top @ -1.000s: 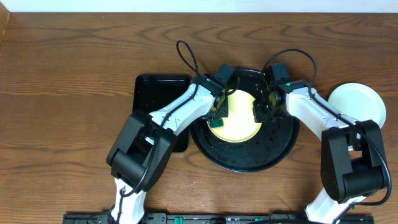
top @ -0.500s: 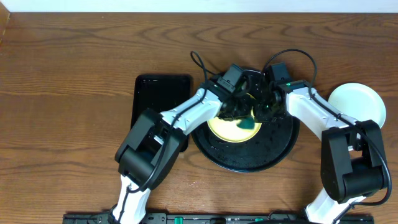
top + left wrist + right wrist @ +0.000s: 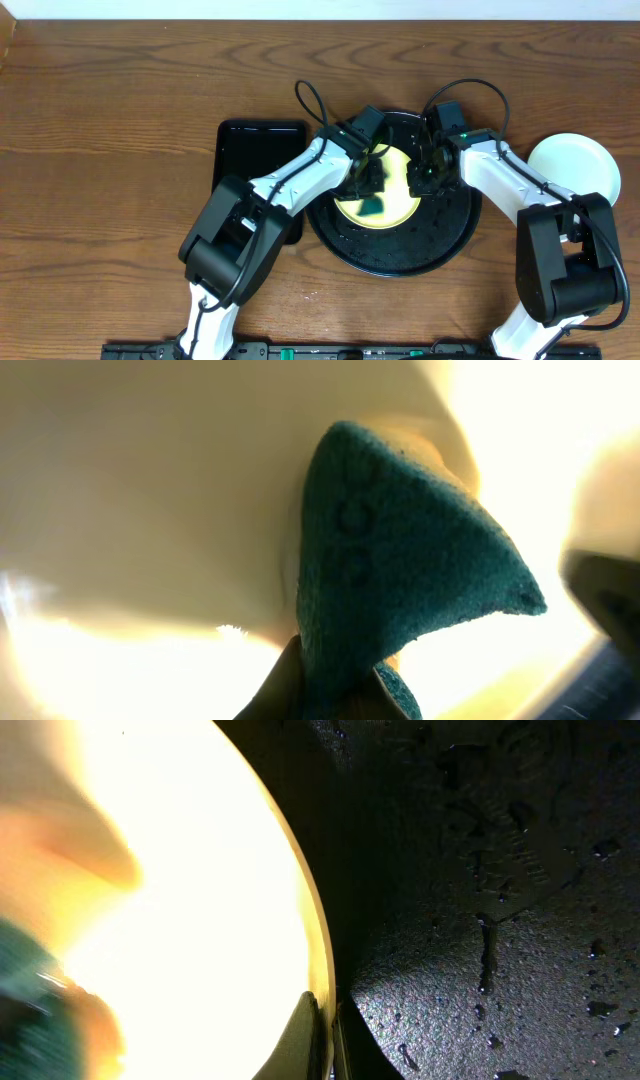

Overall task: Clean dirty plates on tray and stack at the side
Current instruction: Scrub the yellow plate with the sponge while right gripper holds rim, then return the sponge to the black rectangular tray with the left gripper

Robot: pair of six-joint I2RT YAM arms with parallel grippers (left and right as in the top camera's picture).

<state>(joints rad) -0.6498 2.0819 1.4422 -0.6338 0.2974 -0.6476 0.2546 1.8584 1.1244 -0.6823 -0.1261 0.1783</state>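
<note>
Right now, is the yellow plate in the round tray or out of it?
In it: the yellow plate lies inside the rim of the round tray, its edge pinched by the right fingers.

Wooden table [image 3: 100,150] bears round tray [image 3: 400,262], rectangular tray [image 3: 255,150], white plate [image 3: 572,165]

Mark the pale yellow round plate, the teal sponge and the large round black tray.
pale yellow round plate [image 3: 398,195]: overhead, bare right half.
teal sponge [image 3: 390,560]: left wrist, textured face.
large round black tray [image 3: 390,250]: overhead, bare near floor.

The table [image 3: 120,100] is brown grained wood, the tray [image 3: 400,255] is black, pebbly and wet-shiny, yellow plate [image 3: 398,195] looks smooth and glossy, sponge [image 3: 400,580] is rough, fuzzy.
</note>
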